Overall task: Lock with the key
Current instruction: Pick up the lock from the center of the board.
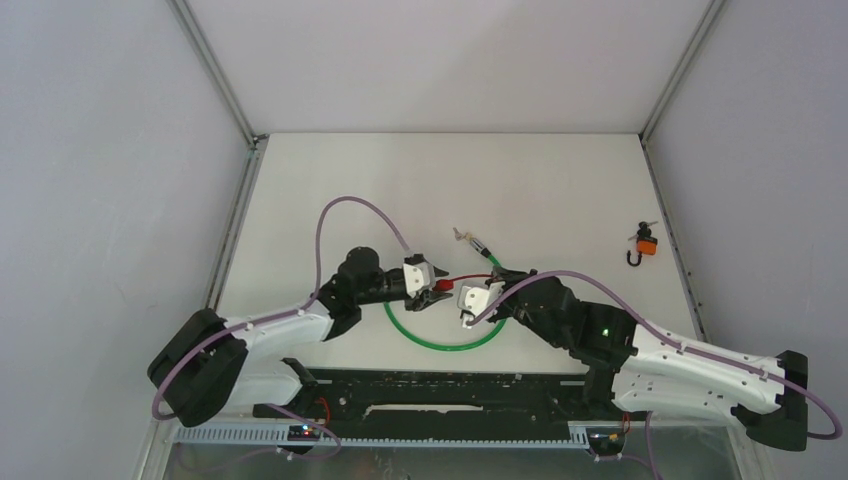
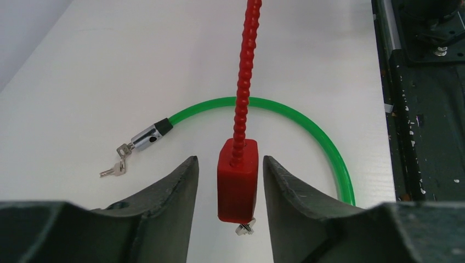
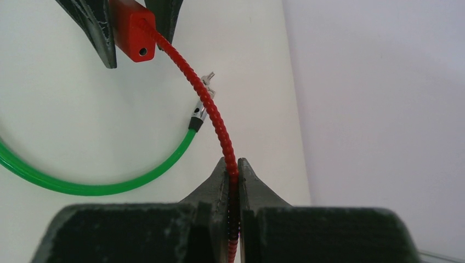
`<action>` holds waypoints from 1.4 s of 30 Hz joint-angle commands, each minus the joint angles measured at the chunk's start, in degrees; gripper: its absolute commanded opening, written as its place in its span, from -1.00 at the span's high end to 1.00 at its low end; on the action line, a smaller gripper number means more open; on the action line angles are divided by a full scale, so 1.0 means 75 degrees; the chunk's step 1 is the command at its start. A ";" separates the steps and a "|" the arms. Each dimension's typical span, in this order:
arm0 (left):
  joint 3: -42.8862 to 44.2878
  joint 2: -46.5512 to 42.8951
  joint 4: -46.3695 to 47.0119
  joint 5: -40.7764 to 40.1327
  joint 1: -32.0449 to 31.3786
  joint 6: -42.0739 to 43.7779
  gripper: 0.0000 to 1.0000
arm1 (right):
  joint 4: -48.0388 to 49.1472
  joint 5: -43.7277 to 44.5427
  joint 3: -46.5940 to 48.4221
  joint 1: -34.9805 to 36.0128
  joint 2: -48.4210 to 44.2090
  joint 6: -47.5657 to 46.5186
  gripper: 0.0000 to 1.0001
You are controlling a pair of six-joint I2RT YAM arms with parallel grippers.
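Bracketing the red lock body (image 2: 237, 183), the left gripper (image 2: 230, 160) stands half-wide, with a gap on each side. The right gripper (image 3: 232, 163) pinches the red cable (image 3: 215, 118) tight. Best to squeeze squarely, leaving the key (image 2: 244, 228) underneath reachable. 1 green cable lock (image 2: 310, 125) loops just beyond and may snag. The orange padlock (image 1: 647, 245) sits well apart.

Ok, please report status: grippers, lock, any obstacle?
Left gripper open, jaws astride red lock body, gaps visible. Right gripper shut on red cable. Green cable lock lies beneath.

I am seeing the cable (image 2: 243, 82) cut off at the left wrist view's top; the padlock (image 1: 646, 245) is showing too small.
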 commanded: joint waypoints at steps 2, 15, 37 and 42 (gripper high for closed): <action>0.0476 0.0051 0.0017 0.0278 -0.0002 0.0169 0.05 | 0.0255 0.0239 0.0414 0.0046 0.0037 -0.0097 1.00; 0.1081 0.0435 -0.0856 0.0376 0.0033 0.0073 1.00 | 0.0436 0.0116 0.0414 -0.0011 0.0164 -0.0101 1.00; 0.0619 -0.0305 -0.0486 -0.1999 0.0230 -0.0492 1.00 | 0.1558 -0.0506 0.0192 -0.1117 0.0650 0.0232 0.32; 0.0641 -0.0340 -0.0555 -0.2093 0.0238 -0.0468 1.00 | 0.1585 -0.0280 0.0192 -0.1117 0.0596 0.0236 0.31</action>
